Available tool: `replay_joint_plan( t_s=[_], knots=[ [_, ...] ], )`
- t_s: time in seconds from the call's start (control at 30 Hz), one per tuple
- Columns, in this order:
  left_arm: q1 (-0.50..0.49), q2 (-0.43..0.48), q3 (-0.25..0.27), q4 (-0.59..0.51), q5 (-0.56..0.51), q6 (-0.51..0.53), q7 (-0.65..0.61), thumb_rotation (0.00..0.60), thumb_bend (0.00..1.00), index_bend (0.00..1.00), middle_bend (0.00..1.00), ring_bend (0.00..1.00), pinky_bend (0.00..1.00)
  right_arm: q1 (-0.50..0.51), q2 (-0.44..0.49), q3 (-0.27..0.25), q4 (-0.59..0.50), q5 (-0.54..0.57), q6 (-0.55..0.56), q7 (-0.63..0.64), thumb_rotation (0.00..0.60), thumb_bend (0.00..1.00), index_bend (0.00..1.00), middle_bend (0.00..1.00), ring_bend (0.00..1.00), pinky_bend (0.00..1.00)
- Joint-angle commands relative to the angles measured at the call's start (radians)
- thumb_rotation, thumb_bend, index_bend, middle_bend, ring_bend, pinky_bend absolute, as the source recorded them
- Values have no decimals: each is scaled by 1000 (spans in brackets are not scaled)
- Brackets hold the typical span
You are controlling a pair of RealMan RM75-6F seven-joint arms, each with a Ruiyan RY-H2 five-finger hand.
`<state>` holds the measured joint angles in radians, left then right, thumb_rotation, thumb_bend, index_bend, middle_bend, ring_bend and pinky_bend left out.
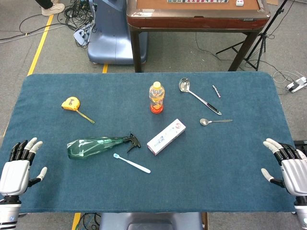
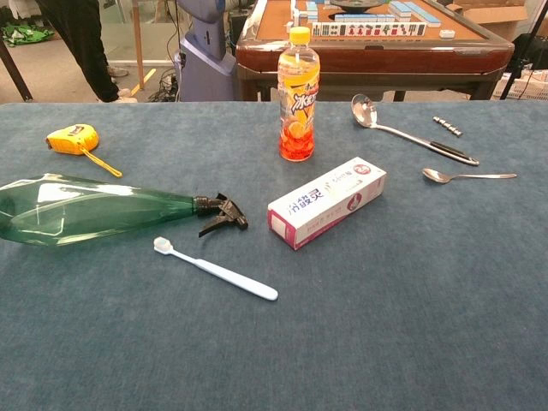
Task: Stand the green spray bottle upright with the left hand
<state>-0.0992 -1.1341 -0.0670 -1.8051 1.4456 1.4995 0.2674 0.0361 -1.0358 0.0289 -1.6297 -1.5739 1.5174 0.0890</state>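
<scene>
A green spray bottle (image 1: 96,145) lies on its side on the blue bench (image 1: 216,172), black nozzle pointing right, with a white toothbrush (image 1: 132,163) just beside it. The left hand (image 1: 18,167) and right hand (image 1: 288,165) hover over opposite near corners, fingers spread, holding nothing, well apart from the bottle.

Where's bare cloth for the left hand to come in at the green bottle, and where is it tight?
Bare cloth lies between the left hand and the green spray bottle's base. Also bare behind it, short of the tape measure. Crowded at its nozzle: toothbrush and toothpaste box.
</scene>
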Motion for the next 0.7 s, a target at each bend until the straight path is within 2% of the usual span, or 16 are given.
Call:
replay_joint_plan(
  t_s=[0.03,0.4,0.7],
  knots=[
    [3,-1,2,1,-7,-1,0,600,328,128,64,0,0,0,2,2,-1,1,2,1,600,233,178,181,136,160],
    [-5,7,1,3,8,-7,-16,600,328,128,64,0,0,-4,21,20,-12,12,28,-14,600,233,178,181,135,160],
    [-59,15,-7,19,30,-77,-36,600,328,128,64,0,0,3,45,42,-34,25,37,-44,600,233,178,180,136,160]
  ],
)
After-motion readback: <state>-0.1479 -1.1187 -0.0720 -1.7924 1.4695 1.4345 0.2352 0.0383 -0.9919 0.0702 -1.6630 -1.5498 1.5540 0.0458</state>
